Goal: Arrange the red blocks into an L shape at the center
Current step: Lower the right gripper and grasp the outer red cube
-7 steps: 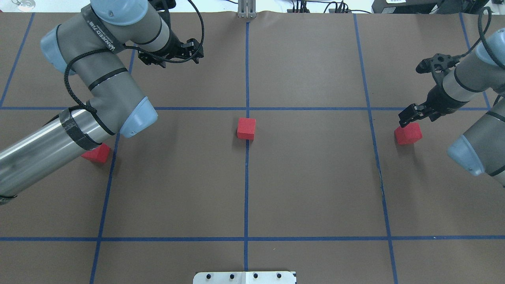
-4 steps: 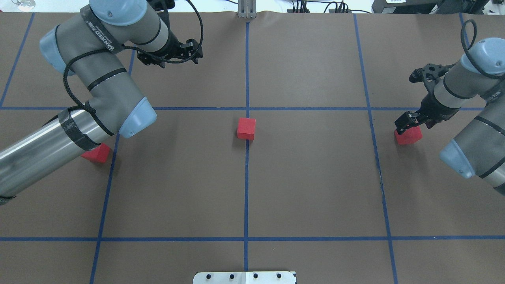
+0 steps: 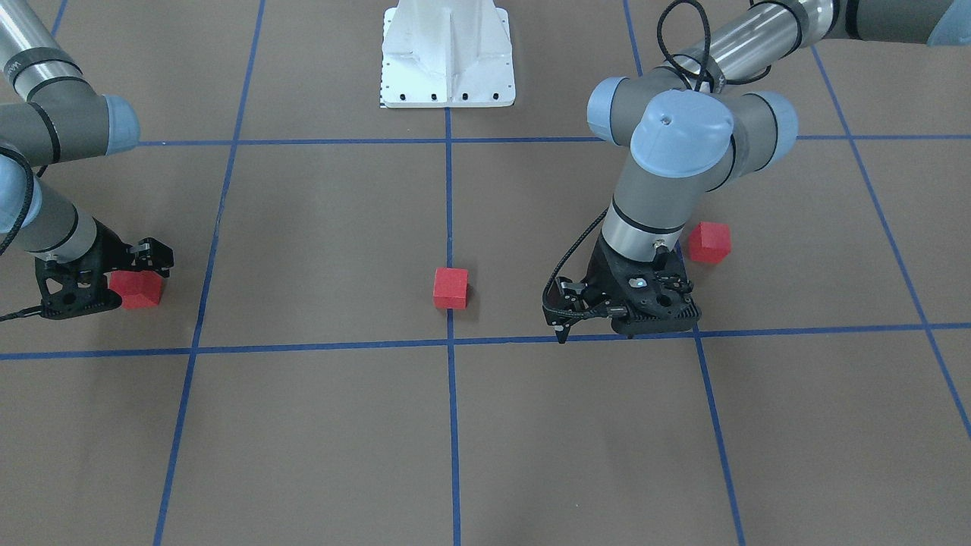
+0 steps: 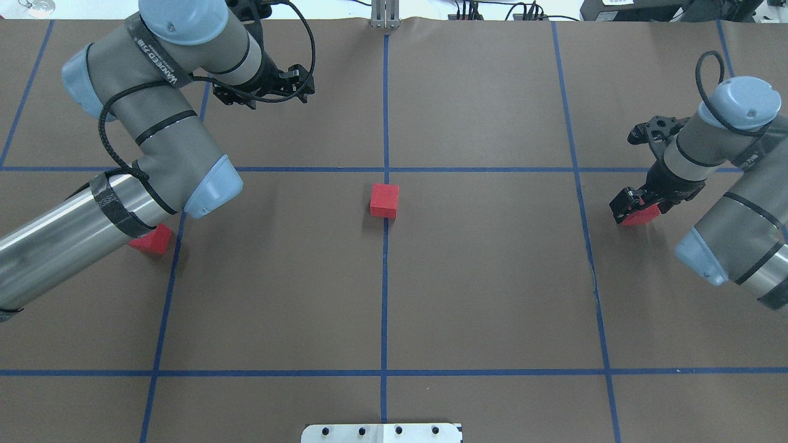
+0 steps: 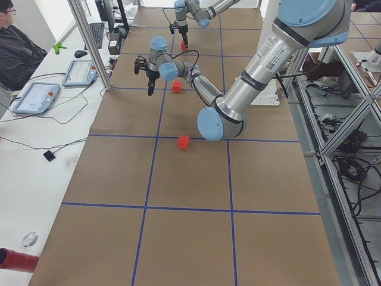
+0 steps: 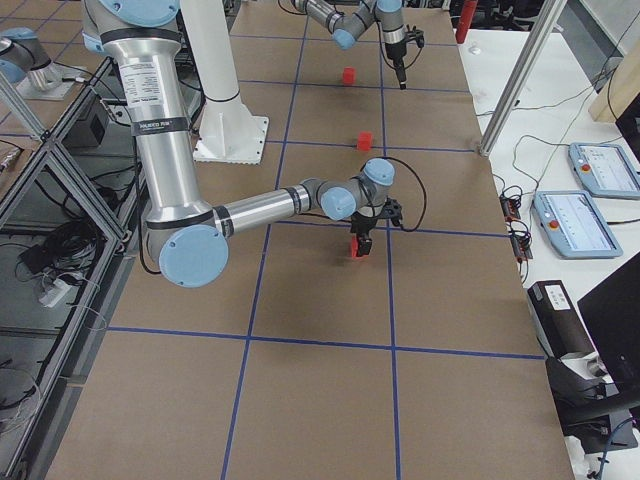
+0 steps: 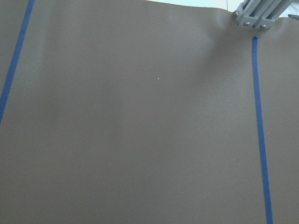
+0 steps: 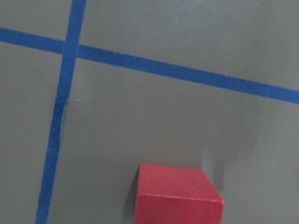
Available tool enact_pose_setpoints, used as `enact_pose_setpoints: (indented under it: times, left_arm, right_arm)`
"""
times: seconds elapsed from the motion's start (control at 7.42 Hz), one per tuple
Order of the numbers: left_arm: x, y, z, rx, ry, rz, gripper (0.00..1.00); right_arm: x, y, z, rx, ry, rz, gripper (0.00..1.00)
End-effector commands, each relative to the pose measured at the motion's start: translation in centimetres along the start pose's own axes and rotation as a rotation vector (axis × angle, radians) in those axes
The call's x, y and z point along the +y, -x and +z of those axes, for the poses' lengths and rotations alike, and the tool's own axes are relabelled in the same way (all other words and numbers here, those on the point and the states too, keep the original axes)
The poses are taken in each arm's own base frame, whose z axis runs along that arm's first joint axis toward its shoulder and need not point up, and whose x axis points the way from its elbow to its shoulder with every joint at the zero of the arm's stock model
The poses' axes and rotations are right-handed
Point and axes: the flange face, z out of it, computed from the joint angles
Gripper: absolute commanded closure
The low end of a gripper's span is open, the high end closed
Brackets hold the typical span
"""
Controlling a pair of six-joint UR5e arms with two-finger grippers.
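Note:
Three red blocks lie on the brown grid. One red block (image 4: 385, 200) (image 3: 450, 288) sits on the middle tape line just on my side of the center crossing (image 4: 386, 169) (image 3: 450, 343). A second red block (image 4: 152, 240) (image 3: 708, 242) lies partly under my left arm. My left gripper (image 4: 300, 83) (image 3: 560, 311) is open and empty, far from the blocks. My right gripper (image 4: 634, 204) (image 3: 129, 280) is low over the third red block (image 4: 644, 216) (image 3: 140, 290) (image 8: 177, 196), with its jaws open on either side of it.
The white base plate (image 4: 381, 432) (image 3: 447, 53) is at the near table edge. An aluminium post (image 4: 385, 15) (image 7: 254, 14) stands at the far edge. A person (image 5: 15, 47) and tablets (image 5: 36, 97) are beside the table.
My right gripper has moved in and down over the right red block, which has stayed in place. My left gripper has stayed still.

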Motion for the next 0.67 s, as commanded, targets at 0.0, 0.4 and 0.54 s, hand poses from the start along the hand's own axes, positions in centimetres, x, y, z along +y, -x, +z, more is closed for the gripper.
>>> enact_pose_setpoints:
  times: [0.0, 0.4, 0.54]
  left_arm:
    - [0.1, 0.5, 0.3, -0.005, 0.001, -0.003, 0.00]
    - [0.6, 2.1, 0.5, -0.013, 0.003, -0.004, 0.01]
    - [1.5, 4.9, 0.3, -0.014, -0.002, 0.052, 0.01]
  right_arm:
    - [0.0, 0.2, 0.4, 0.001, 0.003, -0.013, 0.96]
    - [0.2, 3.0, -5.6, -0.070, -0.081, -0.059, 1.00]
    - [-1.0, 5.5, -7.7, -0.107, -0.105, -0.077, 1.00]
